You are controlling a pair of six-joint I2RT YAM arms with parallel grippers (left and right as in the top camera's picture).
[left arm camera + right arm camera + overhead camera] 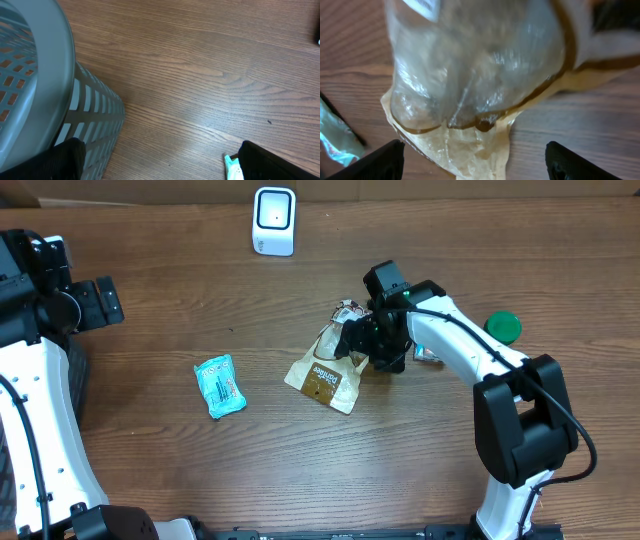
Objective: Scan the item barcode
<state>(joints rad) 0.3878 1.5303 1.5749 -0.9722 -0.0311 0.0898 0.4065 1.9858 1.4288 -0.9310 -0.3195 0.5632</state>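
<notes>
The left end effector (159, 160) hung wide open and empty beside the grey basket (30, 75), likely parked out of the way. Right of the white scanner (274, 220), mid-tabletop (200, 470), lay the tan bag (325, 377), long axis slanting near-left to far-right, label upward. The right end effector (479, 161) straddled it, fingers spread, gripping nothing, seemingly poised to grasp it.

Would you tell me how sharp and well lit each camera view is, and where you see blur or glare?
Overhead: sharp and evenly lit, only a soft shadow beside the tan pouch. Left wrist: the table shows crisp wood grain, the grey basket close at the left slightly soft. Right wrist: the pouch fills the frame out of focus, with glare on its clear film.
</notes>
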